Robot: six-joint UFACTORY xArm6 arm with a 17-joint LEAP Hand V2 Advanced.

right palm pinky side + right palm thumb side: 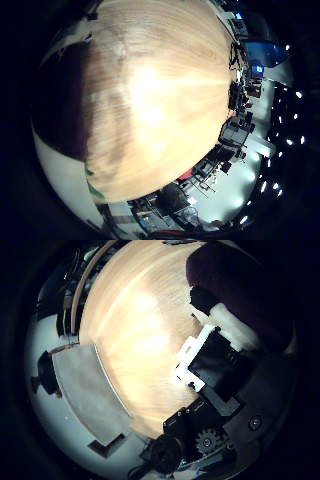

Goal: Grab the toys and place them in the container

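Note:
In the right thumb side palm view a dark maroon soft toy with a pale pink-white part fills one corner, close to the palm. My hand shows as white and black finger parts and a gear beside it, with the fingers curled against the toy. The wooden table top lies well below. The right little finger side palm view shows the same wooden table top, with a dark patch along one side. I see no container in either view.
A grey flat panel lies beside the table's curved edge. Beyond the table's far edge, the little finger side view shows room furniture and dark equipment and a blue thing.

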